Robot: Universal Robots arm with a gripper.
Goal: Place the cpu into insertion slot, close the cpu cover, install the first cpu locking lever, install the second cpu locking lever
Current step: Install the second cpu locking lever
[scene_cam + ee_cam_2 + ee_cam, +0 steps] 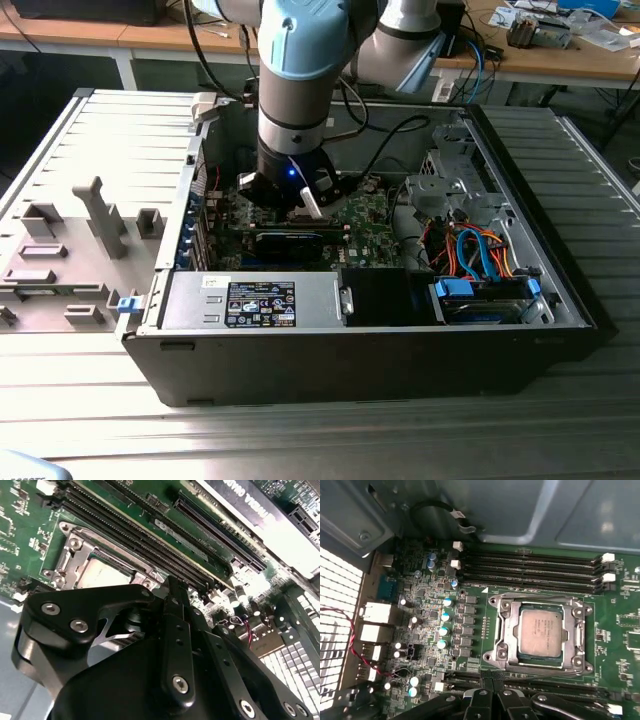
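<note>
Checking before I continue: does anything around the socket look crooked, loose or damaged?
Nothing stands out. In the first wrist view the cpu lies flat and square in the insertion slot, with the cpu cover down around it. The gripper hovers just beside the socket.

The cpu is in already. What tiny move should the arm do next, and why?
Probably nudge the gripper closer to the cpu cover: the cpu sits in the insertion slot, the cover lies flat around it, and the gripper hangs just beside.
</note>
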